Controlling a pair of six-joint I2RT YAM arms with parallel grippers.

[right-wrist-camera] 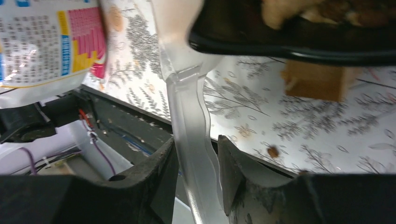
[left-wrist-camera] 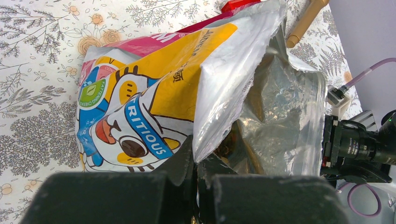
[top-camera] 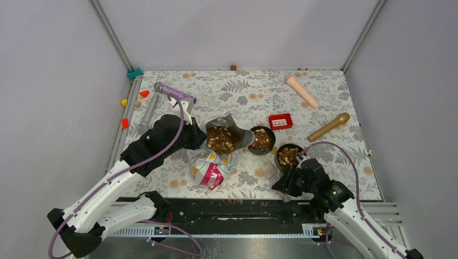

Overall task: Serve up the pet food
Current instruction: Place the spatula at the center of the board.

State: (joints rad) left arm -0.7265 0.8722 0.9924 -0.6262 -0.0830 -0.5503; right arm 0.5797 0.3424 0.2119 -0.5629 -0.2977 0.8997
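1. The left gripper point(left-wrist-camera: 197, 179) is pressed together on the rim of the yellow-white-pink foil cat-print bag point(left-wrist-camera: 140, 93). This likely props open its mouth, with brown kibble point(top-camera: 220, 139) just past the fingertips.
2. The right gripper point(right-wrist-camera: 196, 161) straddles the handle point(right-wrist-camera: 187, 126) of a translucent white scoop point(top-camera: 289, 156). I cannot tell whether it pinches the handle.
3. Between both tools stands a filled round black bowl point(top-camera: 262, 139).

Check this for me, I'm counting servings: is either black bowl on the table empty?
No: in the top view the bowl by the bag and the bowl by the right tool both hold kibble.
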